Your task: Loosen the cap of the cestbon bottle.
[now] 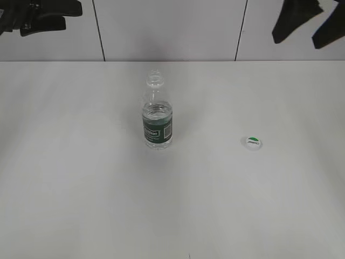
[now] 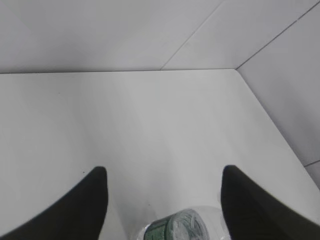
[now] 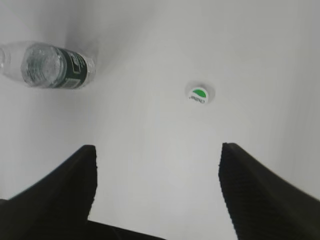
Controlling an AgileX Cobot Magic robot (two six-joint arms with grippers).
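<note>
1. The cestbon bottle (image 1: 158, 114) stands upright on the white bench (image 1: 81, 178), its neck open and uncapped, green label band facing the exterior camera.
2. The cap (image 1: 252, 142) lies flat on the bench, well apart from the bottle on its right, green mark facing up.
3. The left gripper (image 2: 162, 172) is raised well to the left of the bottle, fingers (image 2: 90, 205) spread apart and empty.
4. The right gripper (image 3: 157, 150) hangs above the bench, nearer the cap than the bottle, fingers (image 3: 255, 190) wide apart, holding nothing.
</note>
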